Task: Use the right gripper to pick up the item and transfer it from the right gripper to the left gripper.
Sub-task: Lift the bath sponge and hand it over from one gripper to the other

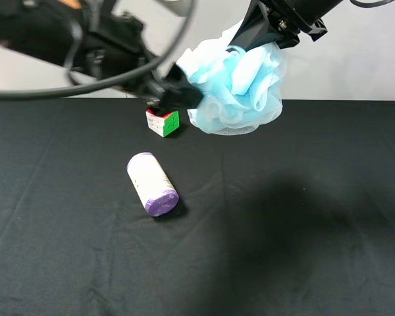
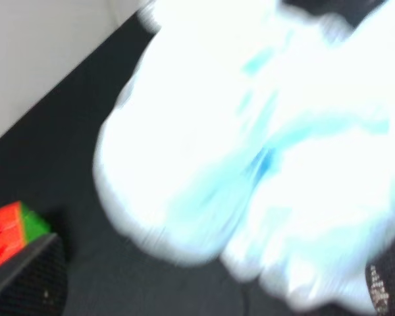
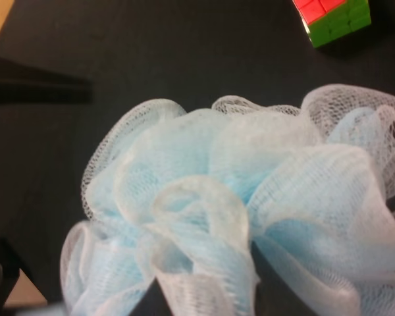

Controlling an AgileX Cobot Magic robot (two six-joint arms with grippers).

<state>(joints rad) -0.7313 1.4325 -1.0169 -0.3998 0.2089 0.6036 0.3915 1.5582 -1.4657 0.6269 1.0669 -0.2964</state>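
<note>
The light blue mesh pouf (image 1: 240,85) hangs in the air above the far part of the table, held from above by my right gripper (image 1: 258,41), which is shut on it. In the right wrist view the pouf (image 3: 237,197) fills most of the frame and hides most of the fingers (image 3: 276,296). My left gripper (image 1: 179,96) is at the pouf's left side, touching it. In the blurred left wrist view the pouf (image 2: 250,151) lies between the wide-apart fingers (image 2: 26,280), so the left gripper (image 2: 207,283) is open around it.
A multicoloured puzzle cube (image 1: 162,122) sits on the black tablecloth (image 1: 303,230) just below the left gripper; it also shows in the left wrist view (image 2: 10,227) and the right wrist view (image 3: 332,16). A white cylinder with a purple cap (image 1: 151,183) lies nearer the front.
</note>
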